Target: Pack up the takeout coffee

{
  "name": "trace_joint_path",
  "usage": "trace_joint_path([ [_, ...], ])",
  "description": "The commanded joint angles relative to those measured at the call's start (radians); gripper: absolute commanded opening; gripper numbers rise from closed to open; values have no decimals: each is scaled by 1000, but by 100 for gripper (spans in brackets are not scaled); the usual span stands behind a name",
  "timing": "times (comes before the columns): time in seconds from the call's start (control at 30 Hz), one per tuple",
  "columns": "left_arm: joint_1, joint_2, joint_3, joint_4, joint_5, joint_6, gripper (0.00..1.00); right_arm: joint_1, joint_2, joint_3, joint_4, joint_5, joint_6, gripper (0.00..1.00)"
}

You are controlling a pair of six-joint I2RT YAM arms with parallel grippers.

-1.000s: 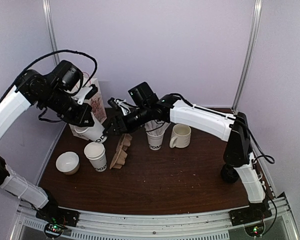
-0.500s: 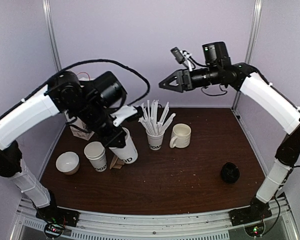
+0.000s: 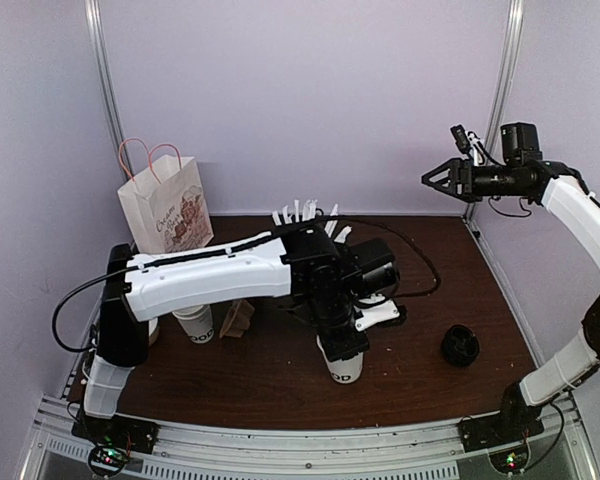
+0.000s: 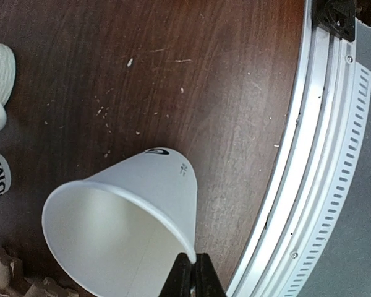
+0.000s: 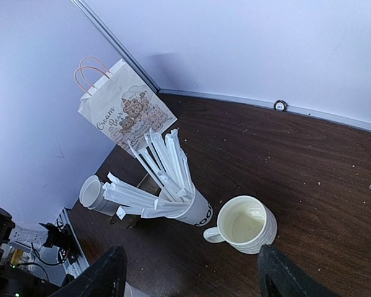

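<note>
— Where's the coffee cup?
— The left hand [image 4: 188, 272] has one white paper cup [image 4: 127, 216], pinched shut on its rim, at the near middle of the counter [image 3: 410, 390]. Its long axis runs close to vertical, with the open mouth up and the base down by the wood. No lid on it.
— Any print?
— Black lettering near the base, reading "OD". The second cup [image 3: 194, 322] stands mouth-up at the left, showing "OD", just beside the cardboard carrier [image 3: 238, 318].
— Lid?
— One black lid [image 3: 460, 345] lies at the right, well apart from both cups.
— The other hand?
— The right hand [image 3: 428, 178] hangs high at the far right — fingers spread wide, holding nothing.
— Other writing?
— Far left, the paper bag [image 5: 125, 111] stands upright — "Cream" is legible.
</note>
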Motion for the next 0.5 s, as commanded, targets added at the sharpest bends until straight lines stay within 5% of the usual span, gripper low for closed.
trace_joint_path([
  [0.0,-13,20,61,-50,-17,51,0,-25,-38,-21,73,-45,21,76],
  [0.1,-12,21,42,-48,-4,54,3,-34,-31,-18,76,-50,29,76],
  [0.37,-21,-4,47,-43,-19,48,34,-48,-12,-18,107,-68,64,76],
  [0.47,-19,-95,28,-53,-135,34,37,-55,-15,-20,111,-73,68,76],
])
